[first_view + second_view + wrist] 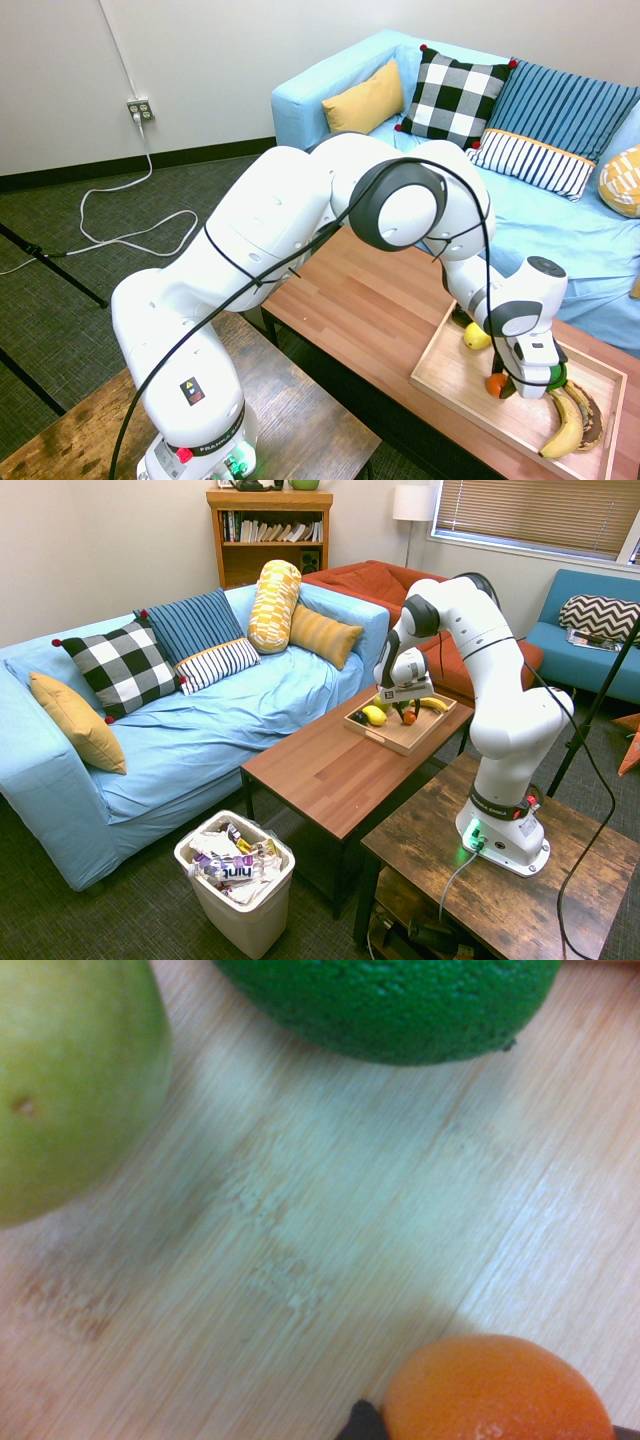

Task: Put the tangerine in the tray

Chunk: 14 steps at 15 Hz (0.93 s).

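The tangerine (495, 383) is a small orange fruit inside the light-wood tray (447, 385), low over its floor. My gripper (505, 386) points down into the tray and is shut on the tangerine. From the other side, the gripper (407, 716) sits over the tray (400, 739) with the tangerine (408, 718) at its tip. In the wrist view the tangerine (495, 1392) shows close above the tray's wood floor (320, 1220). Whether the fruit touches the floor I cannot tell.
The tray also holds a banana (566, 424), a lemon (477, 337) and a dark-green lime (400, 1005) beside a yellow-green fruit (70, 1070). The tray lies at the end of a brown coffee table (370, 300), next to a blue sofa (560, 220).
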Motion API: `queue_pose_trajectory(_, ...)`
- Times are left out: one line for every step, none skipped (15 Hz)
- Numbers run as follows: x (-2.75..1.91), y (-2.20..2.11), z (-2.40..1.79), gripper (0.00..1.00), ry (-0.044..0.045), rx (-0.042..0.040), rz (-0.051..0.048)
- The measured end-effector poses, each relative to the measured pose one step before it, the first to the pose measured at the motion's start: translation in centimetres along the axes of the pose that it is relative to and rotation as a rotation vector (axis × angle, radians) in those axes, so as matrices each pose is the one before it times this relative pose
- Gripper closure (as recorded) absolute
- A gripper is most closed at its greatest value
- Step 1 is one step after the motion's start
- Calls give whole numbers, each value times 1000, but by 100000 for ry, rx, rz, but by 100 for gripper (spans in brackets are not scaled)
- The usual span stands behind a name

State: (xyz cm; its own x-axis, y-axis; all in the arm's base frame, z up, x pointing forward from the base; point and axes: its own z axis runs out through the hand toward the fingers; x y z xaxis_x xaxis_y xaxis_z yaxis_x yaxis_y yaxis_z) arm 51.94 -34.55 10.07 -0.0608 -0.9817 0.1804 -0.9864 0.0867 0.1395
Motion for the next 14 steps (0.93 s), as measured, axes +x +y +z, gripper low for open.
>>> queue_pose_trajectory(51,-23,-33,0,-171,200,-315)
queue_pose_trajectory(-37,-31,-9,0,-172,124,-457)
queue_pose_trajectory(-55,-57,-28,0,-138,154,-425)
queue_pose_trajectory(-86,-95,-51,0,-233,266,-366)
queue_pose_trajectory(-80,-102,-60,0,-230,293,-338)
queue_pose_trajectory(-44,-153,-130,0,-68,399,-239)
queue_pose_trajectory(45,-141,-216,0,28,409,-157)
queue_pose_trajectory(95,-119,-283,0,33,479,-197)
queue_pose_trajectory(113,-83,-361,0,74,613,-275)
queue_pose_trajectory(221,-72,-568,0,165,809,-152)
queue_pose_trajectory(273,-56,-760,0,15,710,-189)
queue_pose_trajectory(261,-76,-889,0,-164,636,-66)
queue_pose_trajectory(232,-83,-991,0,-255,667,97)
queue_pose_trajectory(176,-61,-1017,0,-428,538,205)
